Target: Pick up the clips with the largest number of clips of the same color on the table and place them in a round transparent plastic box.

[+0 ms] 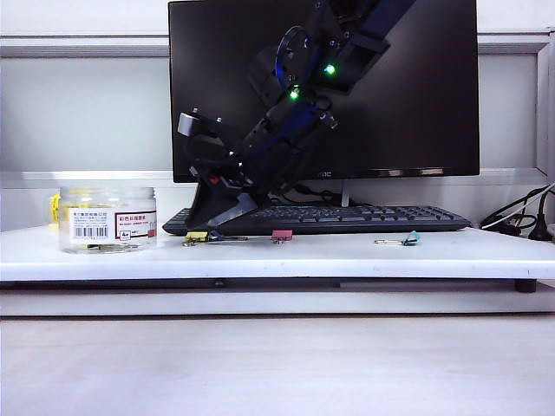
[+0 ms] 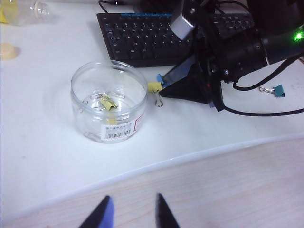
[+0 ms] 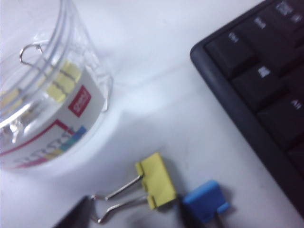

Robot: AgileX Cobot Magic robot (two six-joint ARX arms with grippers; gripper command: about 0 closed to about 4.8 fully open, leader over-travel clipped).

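The right tool (image 3: 135,216) is down at the desk (image 1: 347,253) in front of the keyboard (image 1: 347,218), its two dark fingertips apart, one on each side of a yellow clip (image 3: 156,180). That clip lies flat on the desk between the tips, its silver wire handles beside one of them; whether either tip touches it is not clear. A blue clip (image 3: 205,200) lies just beside the yellow one, on the keyboard side. The round transparent plastic box (image 2: 109,108) stands upright near this pair, between them and the desk's left end in the exterior view, with yellow clips (image 2: 108,103) already inside it.

The left tool (image 2: 132,213) hangs well back over the wooden surface before the desk edge, its two fingers parted and holding nothing.

Farther along the desk, a pink clip (image 1: 282,235) lies in front of the keyboard, and a teal clip (image 1: 409,238) lies farther right.
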